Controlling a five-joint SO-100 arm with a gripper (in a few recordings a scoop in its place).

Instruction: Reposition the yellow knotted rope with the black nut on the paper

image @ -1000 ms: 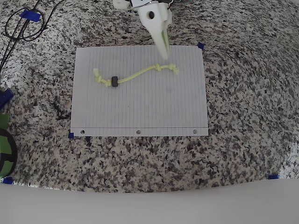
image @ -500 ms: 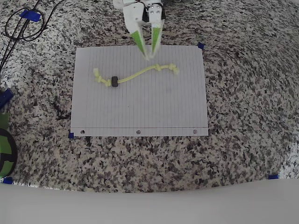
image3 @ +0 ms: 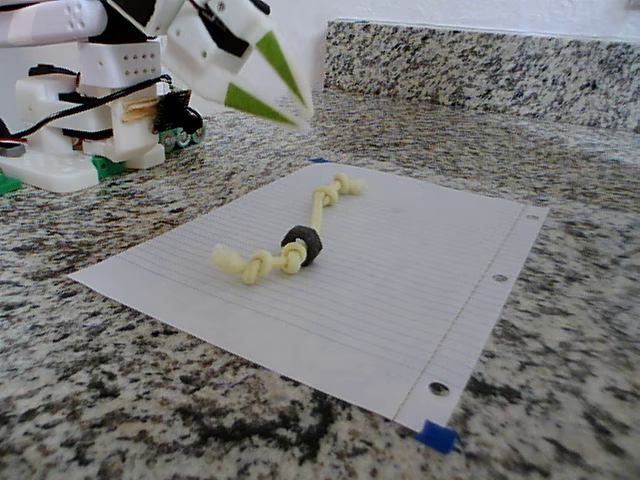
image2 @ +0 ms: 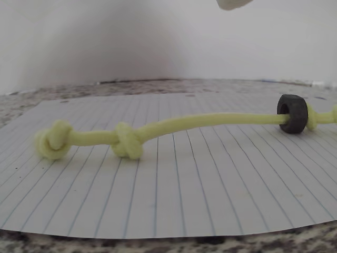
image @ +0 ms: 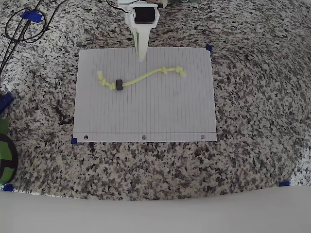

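- Overhead view: the paper (image: 146, 111) lies flat on the speckled granite counter (image: 252, 97), its three punched holes along the lower edge and blue tape tabs (image: 209, 47) at some corners. The yellow knotted rope (image: 146, 76) lies across the sheet's upper half, running from a knot at the left up to knots at the right. The black nut (image: 119, 85) sits on the cord near the left end. The gripper (image: 141, 56) points down over the top edge of the paper, left of the rope's middle and apart from it. Half a second ago its two green-striped fingers stood visibly spread; now they line up as one narrow shape, so their gap cannot be told here. A second ago the tip hung further right, close to the right-hand knots. Rope, nut and paper lie as they did then. Black looped cables (image: 22, 24) lie at the upper left.
- Wrist view: the rope lies on the ruled sheet with two knots at the left and the nut at the right. A pale fingertip (image2: 234, 3) shows at the top edge, clear of the cord.
- Fixed view: the gripper (image3: 298, 108) hangs above the far edge of the paper, its green-faced fingers (image3: 250, 101) slightly parted, holding nothing. The rope rests on the sheet below, untouched.
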